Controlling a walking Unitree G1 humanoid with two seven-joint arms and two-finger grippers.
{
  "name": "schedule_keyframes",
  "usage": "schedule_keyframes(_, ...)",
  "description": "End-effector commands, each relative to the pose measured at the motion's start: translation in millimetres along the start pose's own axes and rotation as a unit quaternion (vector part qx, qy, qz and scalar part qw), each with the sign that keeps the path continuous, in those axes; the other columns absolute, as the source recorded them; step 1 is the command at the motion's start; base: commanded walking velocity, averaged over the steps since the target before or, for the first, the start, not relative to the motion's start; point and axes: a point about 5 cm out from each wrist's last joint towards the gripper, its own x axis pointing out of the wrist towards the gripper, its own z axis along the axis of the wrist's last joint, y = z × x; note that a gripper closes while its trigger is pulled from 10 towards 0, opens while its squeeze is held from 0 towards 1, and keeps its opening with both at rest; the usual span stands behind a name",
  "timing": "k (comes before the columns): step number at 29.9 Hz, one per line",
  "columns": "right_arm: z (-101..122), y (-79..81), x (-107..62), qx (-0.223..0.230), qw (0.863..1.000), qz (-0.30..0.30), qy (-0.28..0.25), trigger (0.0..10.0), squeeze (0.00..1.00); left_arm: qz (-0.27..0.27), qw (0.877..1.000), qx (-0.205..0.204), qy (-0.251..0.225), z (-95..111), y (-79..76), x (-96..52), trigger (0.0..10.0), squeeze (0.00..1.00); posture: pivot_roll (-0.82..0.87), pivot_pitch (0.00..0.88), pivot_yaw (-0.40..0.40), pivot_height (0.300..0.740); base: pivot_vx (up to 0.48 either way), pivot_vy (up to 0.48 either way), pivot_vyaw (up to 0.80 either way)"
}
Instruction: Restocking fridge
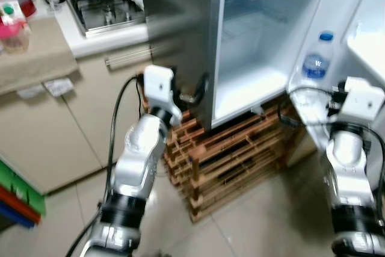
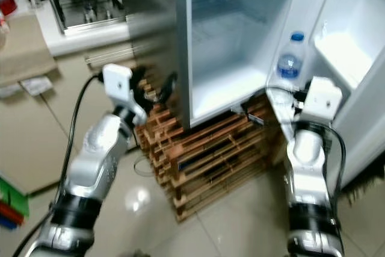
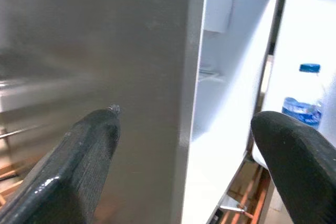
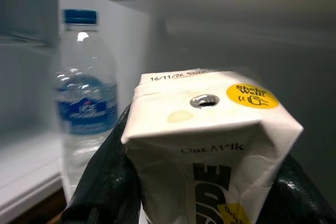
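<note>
Oat milk carton (image 4: 210, 145) clamped in the right gripper (image 4: 205, 192) by the open fridge (image 1: 252, 46) door shelf, water bottle (image 4: 86, 103) just beside, left gripper (image 3: 184, 166) fingers spread wide near the fridge's steel side

Two silver arms with black elbow bands. White boxy wrist housings. Black cables loop along both forearms. Left pincer (image 3: 184, 182): two long black fingers (image 3: 79, 166), finely ribbed, glossy at the edges.

Pale glossy floor tiles (image 1: 252, 221) run under a wooden slatted rack. Beige cabinets (image 1: 54, 130) carry a tabletop (image 1: 36, 52) with a stove (image 1: 105, 10).
</note>
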Motion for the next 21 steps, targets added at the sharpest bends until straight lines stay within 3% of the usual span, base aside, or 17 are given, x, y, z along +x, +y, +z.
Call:
schedule_keyframes(1, 0.8, -15.1, 3.6, -0.009, 0.999, -0.039, -0.002, 10.0, 0.27, 0.007, 1.000, 0.001, 0.002, 1.0, 6.2, -2.2, 10.0, 0.00, -0.10, 0.000, 0.017, 0.740, 0.000, 0.000, 0.00)
schedule_keyframes(6, 3.8, -9.1, 2.3, 0.001, 1.000, -0.026, -0.007, 10.0, 0.27, 0.007, 1.000, 0.005, 0.005, 0.3, 6.8, -1.7, 10.0, 0.00, -0.10, 0.000, 0.021, 0.740, 0.000, 0.000, 0.00)
schedule_keyframes(8, 8.3, 9.3, -2.0, 0.026, 0.999, 0.019, -0.014, 10.0, 0.27, 0.010, 1.000, 0.012, 0.013, -1.5, 7.5, -0.9, 10.0, 0.00, -0.10, 0.000, 0.023, 0.740, 0.000, 0.000, 0.00)
schedule_keyframes(10, 9.3, 14.7, -4.1, 0.029, 0.999, 0.031, -0.018, 10.0, 0.27, 0.008, 1.000, 0.016, 0.015, -2.1, 6.9, -0.6, 10.0, 0.00, -0.10, 0.000, 0.023, 0.740, 0.000, 0.000, 0.00)
schedule_keyframes(21, -2.9, -6.4, 2.3, -0.005, 1.000, -0.010, 0.003, 10.0, 0.26, 0.004, 1.000, 0.016, 0.016, -2.3, 6.1, -1.5, 10.0, 0.00, -0.10, 0.000, 0.024, 0.740, 0.000, 0.000, 0.00)
